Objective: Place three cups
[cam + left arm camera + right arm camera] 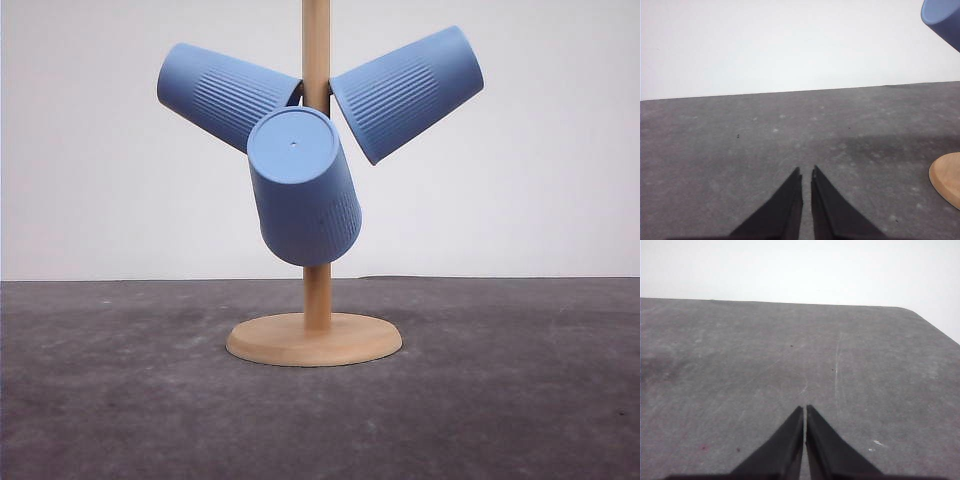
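**Three cups hang on the wooden stand**

All three cups sit on a wooden stand (315, 300) in the middle of the tabletop (120, 400). Seen from the front, with the pole as the clock centre, the left cup (225, 95) points to about 10 o'clock, the right cup (408, 92) to about 2 o'clock, and the front cup (303, 187) leans toward the camera, its flat base showing. Each one hangs mouth inward, probably on a peg, so it can hold without any grip.

The left tool (806, 172) is clenched and holds nothing; the stand's base is at its 3 o'clock. The right tool (805, 409) is also clenched and empty, low over bare tabletop.

The tabletop is dark grey, matte, with light scratches and small specks. Behind it is a plain white wall (540, 180).
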